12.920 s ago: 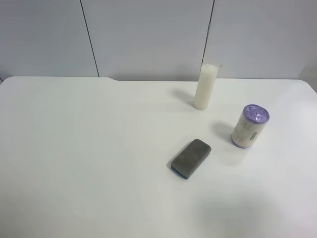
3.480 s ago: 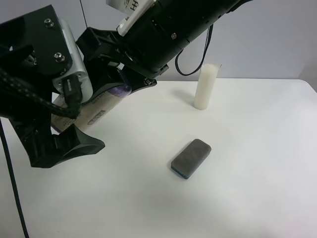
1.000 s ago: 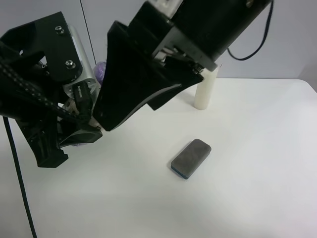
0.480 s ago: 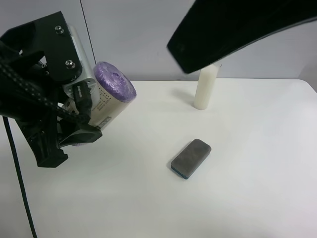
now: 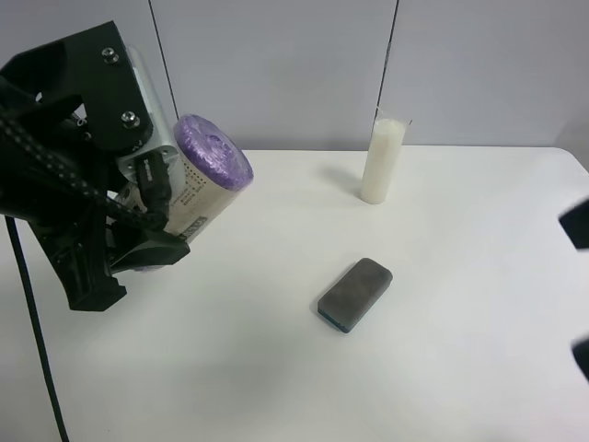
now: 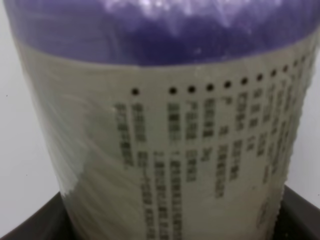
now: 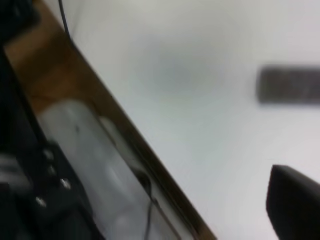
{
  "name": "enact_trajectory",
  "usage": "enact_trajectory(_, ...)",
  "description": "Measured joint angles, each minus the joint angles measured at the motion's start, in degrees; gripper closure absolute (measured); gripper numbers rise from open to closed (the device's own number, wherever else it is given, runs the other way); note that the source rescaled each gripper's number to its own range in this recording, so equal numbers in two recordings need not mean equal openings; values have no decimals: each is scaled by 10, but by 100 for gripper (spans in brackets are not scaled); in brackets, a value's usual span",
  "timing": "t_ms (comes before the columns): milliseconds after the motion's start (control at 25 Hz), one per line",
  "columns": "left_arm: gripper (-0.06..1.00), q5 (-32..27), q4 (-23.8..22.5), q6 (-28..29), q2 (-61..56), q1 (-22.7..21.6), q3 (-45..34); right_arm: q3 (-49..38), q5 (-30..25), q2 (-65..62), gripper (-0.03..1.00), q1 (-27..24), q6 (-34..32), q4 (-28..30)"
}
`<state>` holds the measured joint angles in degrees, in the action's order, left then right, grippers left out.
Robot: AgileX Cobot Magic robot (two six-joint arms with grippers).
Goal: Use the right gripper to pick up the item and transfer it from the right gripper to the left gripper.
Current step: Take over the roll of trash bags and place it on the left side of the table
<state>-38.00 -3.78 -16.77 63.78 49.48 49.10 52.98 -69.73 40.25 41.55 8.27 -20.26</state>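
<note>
The item, a roll with a purple end [image 5: 213,152] and a cream printed label, is held tilted above the table at the exterior high view's left. The left gripper [image 5: 166,210], made of flat black plates with screws and a grey cylinder, is shut on it. In the left wrist view the item [image 6: 160,125] fills the frame, with black fingers [image 6: 300,212] at its base. The right gripper [image 5: 580,290] shows only as two separate dark tips at the exterior high view's right edge, far from the item and empty. One of its fingers [image 7: 295,205] shows blurred in the right wrist view.
A tall white candle [image 5: 382,161] stands at the back of the white table [image 5: 276,387]. A flat dark-grey block [image 5: 355,293] lies mid-table; it shows blurred in the right wrist view [image 7: 290,85]. A black cable [image 5: 28,322] hangs from the left arm.
The right arm has let go of the roll and pulled away to the exterior high view's right edge. The roll stays in the left gripper, which is now still.
</note>
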Motion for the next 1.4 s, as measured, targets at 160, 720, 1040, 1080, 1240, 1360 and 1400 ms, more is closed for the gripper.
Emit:
enact_trajectory(160,93,0,0,0,0,0,0,-103,-1,-81,-3,0,-1,41)
enact_trajectory(720,93,-2,1,0,0,0,0,-252,83,-270,-3,0,-46,168)
enact_trajectory(1040,93,-2,2,0,0,0,0,-254,85,-280,-3,0,-51,172)
enact_trajectory(1080,93,-2,2,0,0,0,0,-254,85,-280,-3,0,-52,172)
enact_trajectory(1240,93,-2,2,0,0,0,0,-254,86,-281,-3,0,-53,172)
enact_trajectory(1360,93,-2,2,0,0,0,0,-254,88,-298,-3,0,-53,172)
enact_trajectory(1400,93,-2,2,0,0,0,0,-254,88,-308,-3,-4,-53,171)
